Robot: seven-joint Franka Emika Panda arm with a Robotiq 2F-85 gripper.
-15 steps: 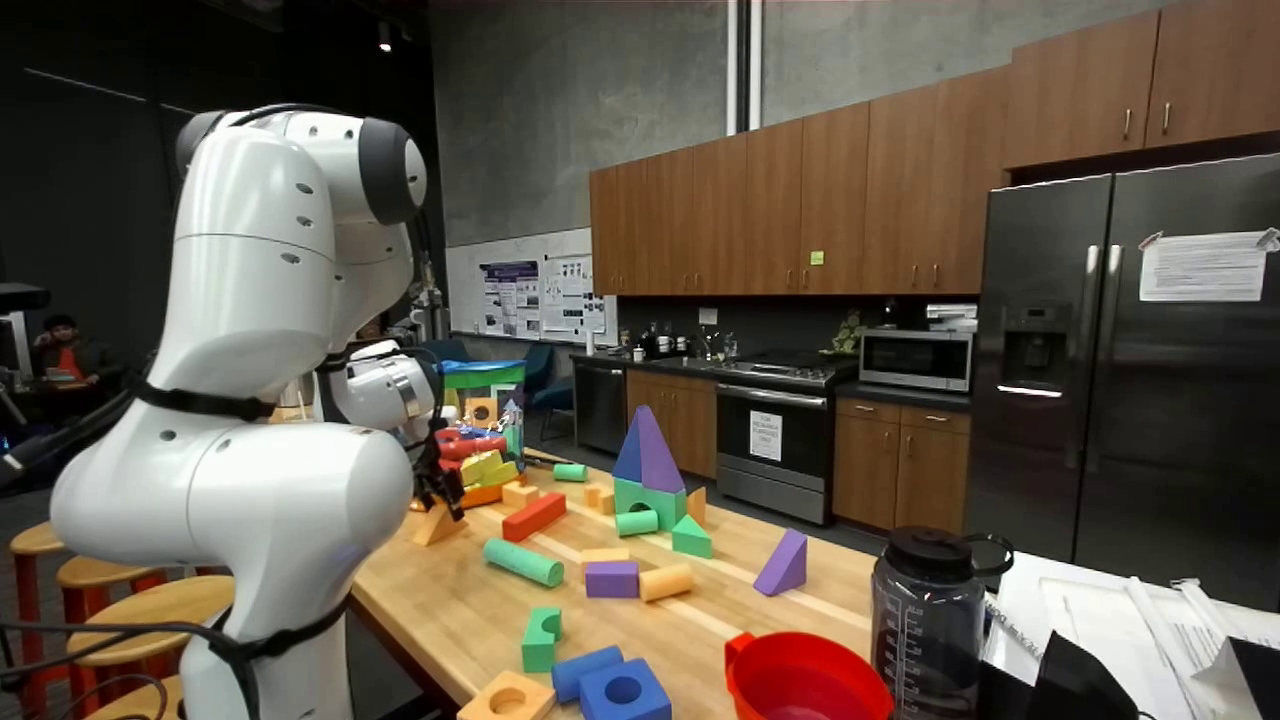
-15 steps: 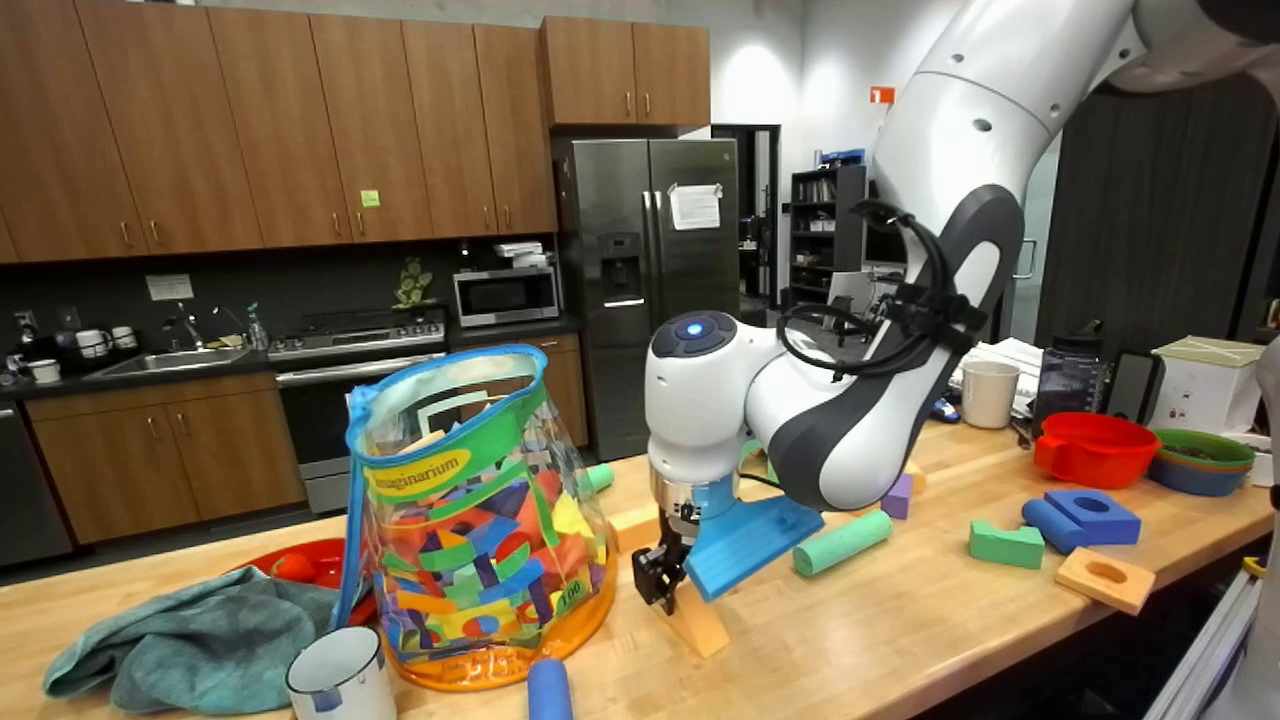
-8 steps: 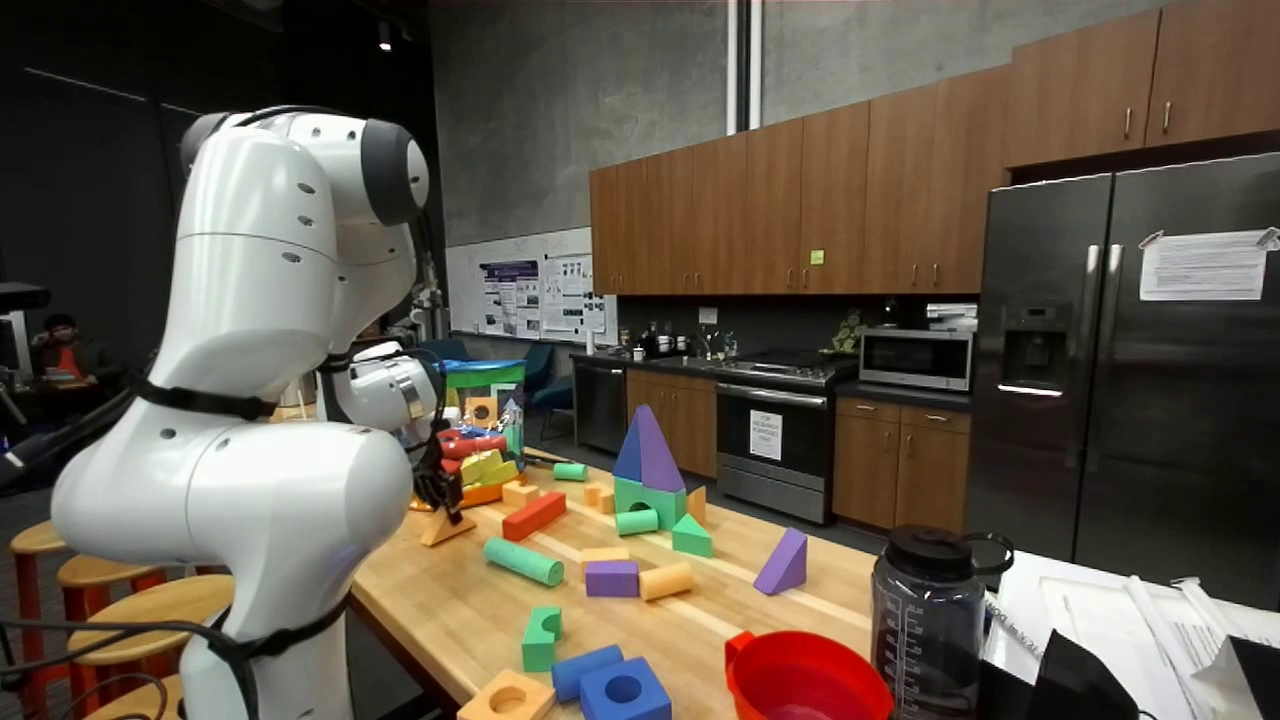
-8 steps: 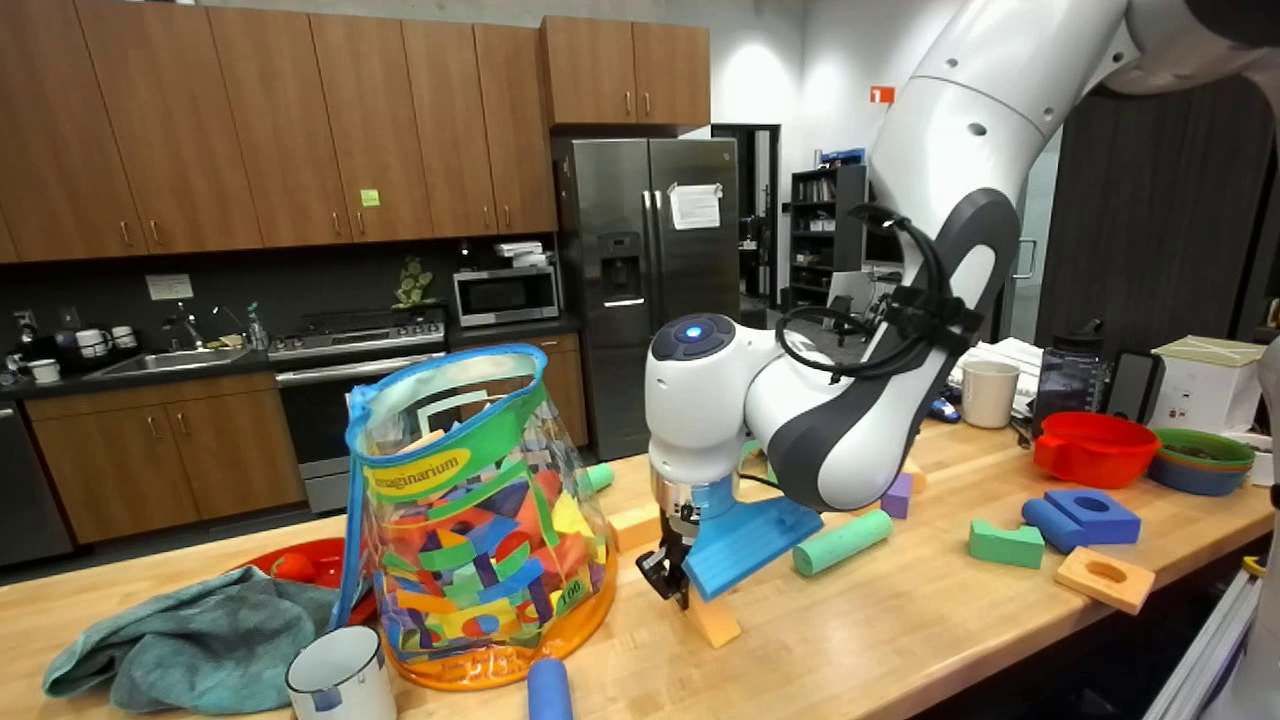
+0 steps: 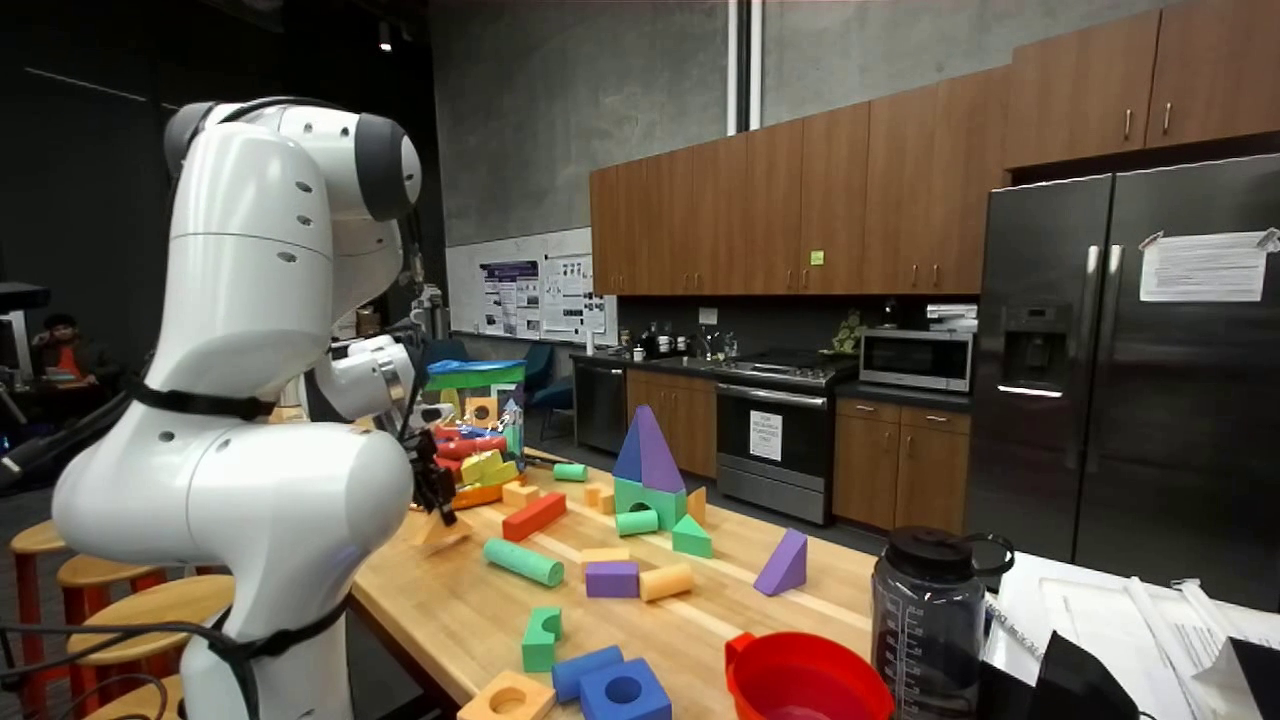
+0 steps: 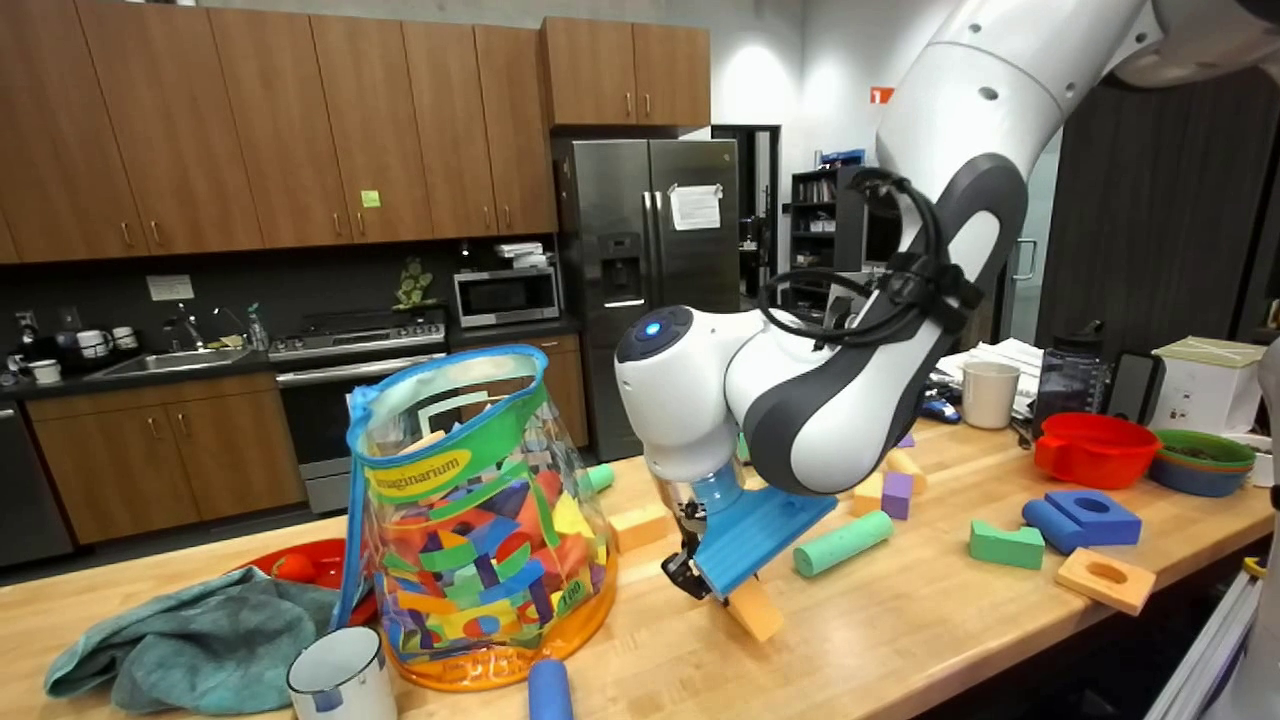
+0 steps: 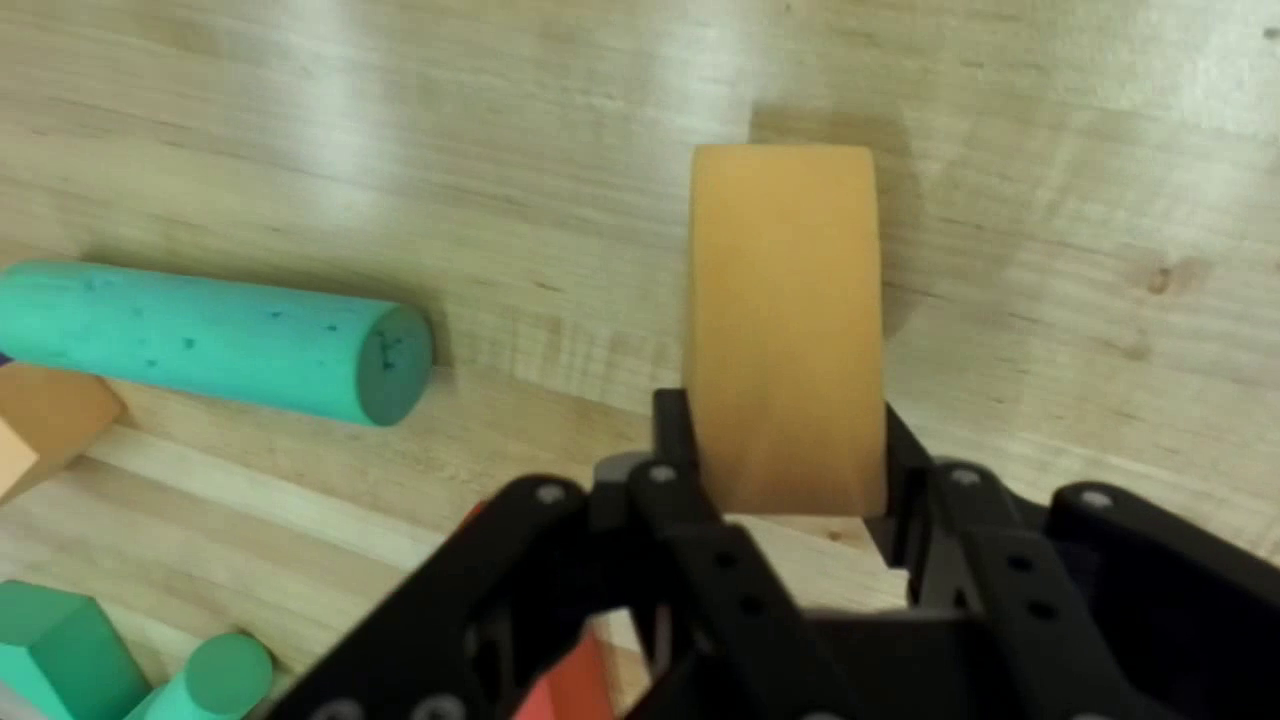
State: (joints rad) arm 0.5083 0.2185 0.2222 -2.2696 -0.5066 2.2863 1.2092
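Your gripper (image 7: pixel 785 455) pinches an orange toy block (image 7: pixel 785 290), its jaws pressed against both long sides. The block sits between the jaws and juts out past them; in an exterior view it slants below the gripper, over the wooden tabletop (image 6: pixel 850 650), and you cannot tell whether its lower end touches the wood.

In your wrist view, a long green cylinder (image 7: pixel 200 340) lies to the gripper's left, near but apart. A red block (image 7: pixel 570 690) shows partly from under the gripper, and a shorter green cylinder (image 7: pixel 228 675) sits farther off at its lower left.

In an exterior view, the clear Imaginarium bag (image 6: pixel 420 474), full of coloured blocks, stands just left of your gripper, with a blue cylinder (image 6: pixel 549 690) left of it and nearer the camera. Well to its right lie a green notched block (image 6: pixel 1005 545), a blue block with a round hole (image 6: pixel 1112 525) and a red bowl (image 6: pixel 1100 465).

In an exterior view, right of the gripper, a purple triangle (image 5: pixel 660 460) stands on a green arch (image 5: pixel 668 503).
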